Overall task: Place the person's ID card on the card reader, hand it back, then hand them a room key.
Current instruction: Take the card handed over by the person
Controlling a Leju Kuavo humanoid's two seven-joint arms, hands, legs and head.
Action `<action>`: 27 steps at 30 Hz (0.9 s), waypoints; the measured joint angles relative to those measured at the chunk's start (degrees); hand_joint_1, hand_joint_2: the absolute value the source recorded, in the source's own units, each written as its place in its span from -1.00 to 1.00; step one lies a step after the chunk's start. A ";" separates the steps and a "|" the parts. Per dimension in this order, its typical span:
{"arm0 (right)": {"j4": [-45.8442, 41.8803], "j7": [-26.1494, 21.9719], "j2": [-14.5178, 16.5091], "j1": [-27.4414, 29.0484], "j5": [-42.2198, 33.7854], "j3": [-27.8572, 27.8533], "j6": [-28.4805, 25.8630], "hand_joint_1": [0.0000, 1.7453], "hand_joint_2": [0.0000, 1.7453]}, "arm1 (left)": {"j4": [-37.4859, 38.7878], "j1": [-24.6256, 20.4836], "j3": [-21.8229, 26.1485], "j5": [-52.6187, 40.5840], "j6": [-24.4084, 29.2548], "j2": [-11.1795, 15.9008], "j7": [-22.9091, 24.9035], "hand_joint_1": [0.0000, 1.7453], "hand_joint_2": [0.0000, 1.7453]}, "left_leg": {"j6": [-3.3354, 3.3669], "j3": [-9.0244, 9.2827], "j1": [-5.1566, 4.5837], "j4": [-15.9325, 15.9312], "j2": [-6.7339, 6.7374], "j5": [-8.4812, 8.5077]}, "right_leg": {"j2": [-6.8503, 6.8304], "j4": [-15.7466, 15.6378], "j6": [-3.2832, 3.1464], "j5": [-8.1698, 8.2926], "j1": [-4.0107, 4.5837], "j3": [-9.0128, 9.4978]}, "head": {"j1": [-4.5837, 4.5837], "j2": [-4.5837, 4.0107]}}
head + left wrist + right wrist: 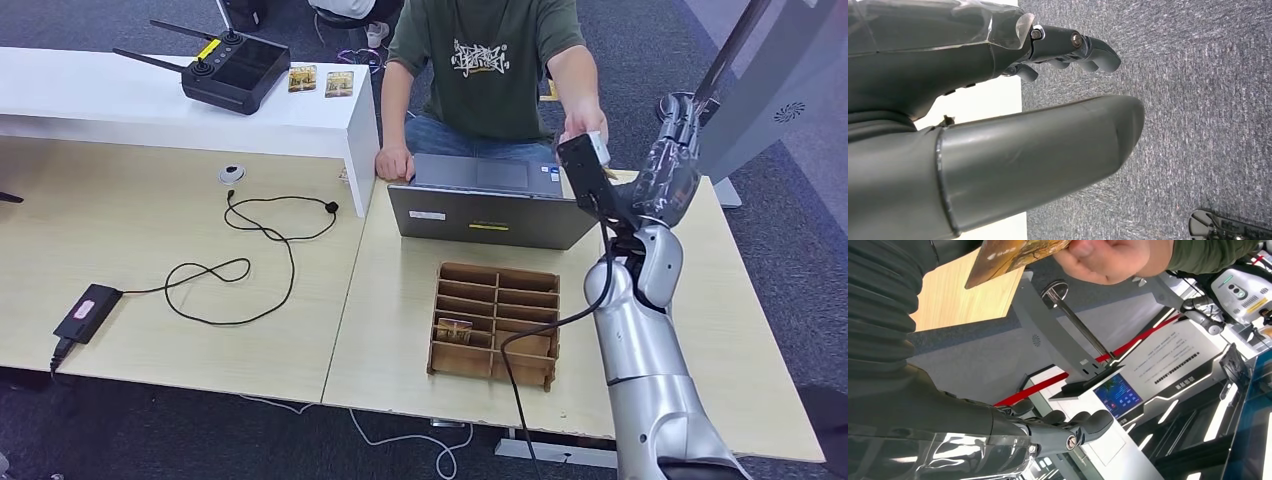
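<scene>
Silver right hand (1048, 432) empty, person's hand (1108, 255) pinching glossy card (1013, 257)

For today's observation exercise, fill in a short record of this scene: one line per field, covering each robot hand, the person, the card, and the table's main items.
right hand: raised toward the person, right hand open, fingers apart, holding nothing
left hand: left hand hangs above carpet, empty, fingers loosely curled
card: card pinched in the person's hand, close to the robot's thumb
table items: laptop, wooden divided tray with one card in a slot
side desk: remote controller, two cards beside it
</scene>
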 joint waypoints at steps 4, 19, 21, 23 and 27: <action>-0.15 -0.32 -0.02 0.07 -0.12 0.00 0.15 0.83 1.00 | 0.00 0.02 0.00 0.04 0.00 0.00 -0.01 -1.00 -1.00 | 0.00 0.00 0.00 0.00 0.00 0.00 | 0.00 0.00 0.00 0.00 0.00 0.00 | -0.01 0.01; -0.15 -0.80 -0.03 0.15 -0.34 0.00 0.19 0.74 1.00 | 0.00 0.10 0.00 0.04 -0.02 -0.02 -0.43 -1.00 -1.00 | 0.00 -0.01 0.00 0.00 -0.01 0.00 | -0.01 0.00 0.00 0.00 0.00 0.00 | 0.00 0.00; -0.14 -0.97 -0.05 0.16 -0.55 0.00 0.14 0.66 1.00 | 0.00 0.11 0.00 0.04 -0.04 -0.02 -0.44 -1.00 -1.00 | 0.00 -0.01 0.00 0.00 -0.01 0.00 | -0.01 0.00 0.00 0.00 0.00 0.00 | -0.01 0.00; -0.13 -1.05 -0.09 0.17 -0.75 0.00 0.10 0.59 1.00 | 0.00 0.11 0.00 0.04 -0.04 -0.02 -0.44 -1.00 -1.00 | 0.00 -0.01 0.00 0.00 -0.01 0.00 | -0.01 0.00 0.00 0.00 0.00 0.00 | -0.01 0.00; -0.13 -1.12 -0.13 0.19 -0.89 0.00 0.07 0.54 1.00 | 0.00 0.11 0.00 0.04 -0.04 -0.02 -0.44 -1.00 -1.00 | 0.00 -0.01 0.00 0.00 0.00 0.00 | -0.01 0.00 0.00 0.00 0.00 0.00 | -0.01 0.00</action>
